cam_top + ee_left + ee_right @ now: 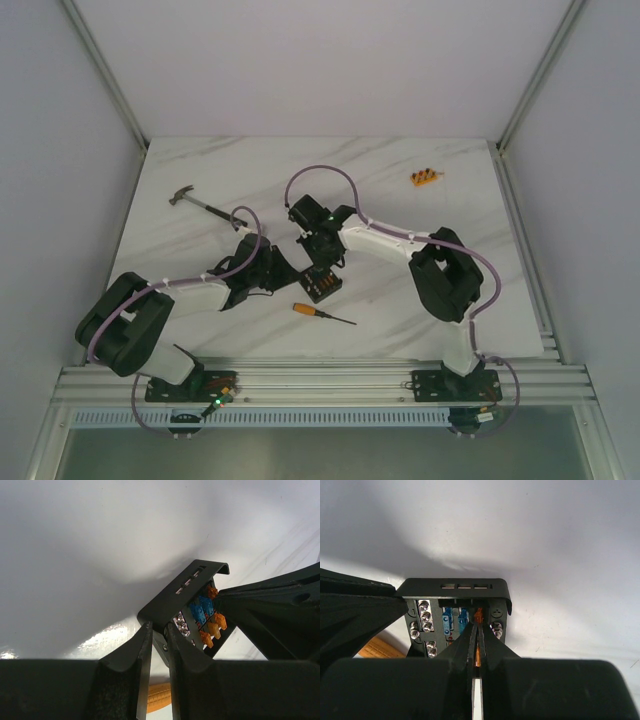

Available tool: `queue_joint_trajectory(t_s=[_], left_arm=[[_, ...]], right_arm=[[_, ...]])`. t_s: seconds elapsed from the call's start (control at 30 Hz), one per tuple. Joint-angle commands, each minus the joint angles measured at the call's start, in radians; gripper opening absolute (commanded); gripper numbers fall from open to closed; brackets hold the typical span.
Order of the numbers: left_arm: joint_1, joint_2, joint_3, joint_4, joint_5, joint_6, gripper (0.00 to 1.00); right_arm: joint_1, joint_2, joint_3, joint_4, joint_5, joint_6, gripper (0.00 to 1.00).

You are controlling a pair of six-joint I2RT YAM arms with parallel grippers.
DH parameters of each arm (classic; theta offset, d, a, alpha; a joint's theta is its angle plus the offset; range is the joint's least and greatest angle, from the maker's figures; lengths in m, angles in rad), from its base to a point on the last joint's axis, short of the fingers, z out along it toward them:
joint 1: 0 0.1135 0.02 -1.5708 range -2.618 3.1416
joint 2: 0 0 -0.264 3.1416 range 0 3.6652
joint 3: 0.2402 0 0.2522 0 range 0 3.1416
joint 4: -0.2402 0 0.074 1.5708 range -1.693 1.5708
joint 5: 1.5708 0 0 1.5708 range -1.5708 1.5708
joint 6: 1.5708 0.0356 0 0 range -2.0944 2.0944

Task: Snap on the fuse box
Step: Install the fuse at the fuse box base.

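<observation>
Black plastic fuse box [320, 285] central on the table [450, 215], likely light, rigid, fuses fragile; left gripper [158, 631] clamps its side wall, the sound hold; right gripper [477, 626] pinched shut at an orange fuse [479, 614].

One each: fuse box [320, 285], hammer [203, 205], screwdriver [322, 315], orange block [425, 178]

Black fuse box [320, 286] mid-frame, met by left gripper [298, 275] and right gripper [320, 265], screwdriver [322, 314] below, hammer [205, 205] upper left, orange block [425, 178] upper right
</observation>
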Motion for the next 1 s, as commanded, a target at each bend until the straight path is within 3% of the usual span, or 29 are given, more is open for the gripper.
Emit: queue_joint_trajectory(t_s=[0.0,0.17,0.5,0.67,0.97], left_arm=[[-0.016,-0.015,-0.008,-0.004,0.010,0.000,0.26],[-0.016,-0.009,0.000,-0.005,0.012,-0.004,0.26],[-0.016,-0.018,0.015,-0.005,0.009,-0.011,0.28],[-0.016,-0.018,0.016,-0.005,0.011,-0.012,0.28],[-0.016,-0.013,0.016,-0.005,0.009,-0.011,0.29]], right_arm=[[-0.021,0.253,-0.220,0.088,0.049,-0.020,0.00],[0.001,0.184,-0.209,0.109,0.019,-0.048,0.00],[0.004,-0.163,-0.139,0.204,-0.038,-0.031,0.21],[0.004,-0.199,-0.129,0.208,-0.047,-0.019,0.25],[0.004,-0.157,-0.148,0.133,-0.003,0.035,0.23]])
